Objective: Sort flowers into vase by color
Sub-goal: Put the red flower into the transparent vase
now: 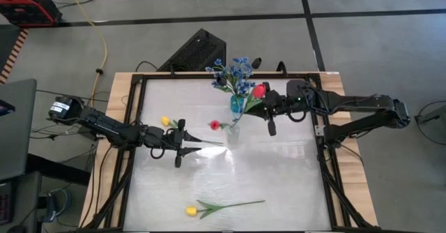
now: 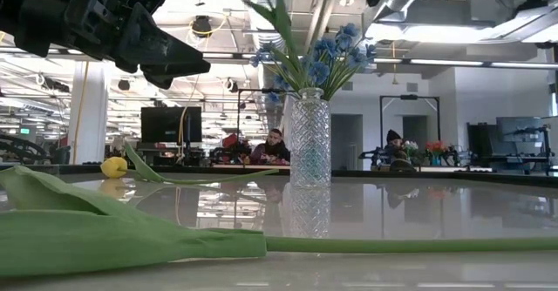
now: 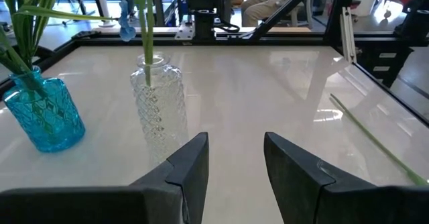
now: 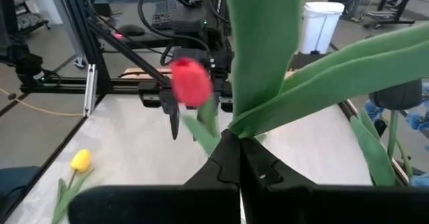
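Lying nearest the table-level camera, a yellow artificial tulip with a long green stem and broad leaf (image 2: 131,234) is seen flat on the glossy white table (image 1: 279,184), well apart from both arms. A second yellow tulip (image 1: 166,121) lies just beside the left gripper (image 1: 182,147), whose dark fingers (image 3: 191,174) are spread with nothing between them. A red artificial tulip (image 4: 191,82) is pinched at its stem base, where the leaves fan out, by the right gripper (image 4: 233,158), its fingers pressed together on the stem; it is held near the vases. A small translucent blue vase (image 3: 43,113) holds a bunch of small blue blossoms (image 1: 235,72). Just beside it stands a clear cut-glass vase (image 3: 159,110), which holds a green stem; a red bloom (image 1: 215,125) appears next to it from above.

The flowers are judged light and springy, with thin stems likely to bend or swing under the blooms. A hold low on the stem, below the leaves, is judged best. Both vases look light and tippable, so stems should be lowered without side pressure.
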{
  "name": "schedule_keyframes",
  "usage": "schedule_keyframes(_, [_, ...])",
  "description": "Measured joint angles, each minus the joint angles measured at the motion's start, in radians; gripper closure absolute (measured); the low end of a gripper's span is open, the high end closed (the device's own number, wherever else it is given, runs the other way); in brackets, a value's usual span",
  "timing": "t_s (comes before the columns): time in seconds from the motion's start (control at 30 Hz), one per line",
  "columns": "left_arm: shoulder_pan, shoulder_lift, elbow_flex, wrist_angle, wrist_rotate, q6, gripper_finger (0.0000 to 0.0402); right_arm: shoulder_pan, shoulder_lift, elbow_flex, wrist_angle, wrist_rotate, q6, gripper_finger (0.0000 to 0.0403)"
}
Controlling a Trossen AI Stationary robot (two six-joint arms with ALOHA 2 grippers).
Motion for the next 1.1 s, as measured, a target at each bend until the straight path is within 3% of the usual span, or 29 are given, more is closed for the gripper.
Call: schedule_keyframes(1.1, [0.000,0.000,0.000,0.000,0.000,0.004,0.0269,0.050,0.004,0.072,-0.115,-0.004,-0.004,0.0384])
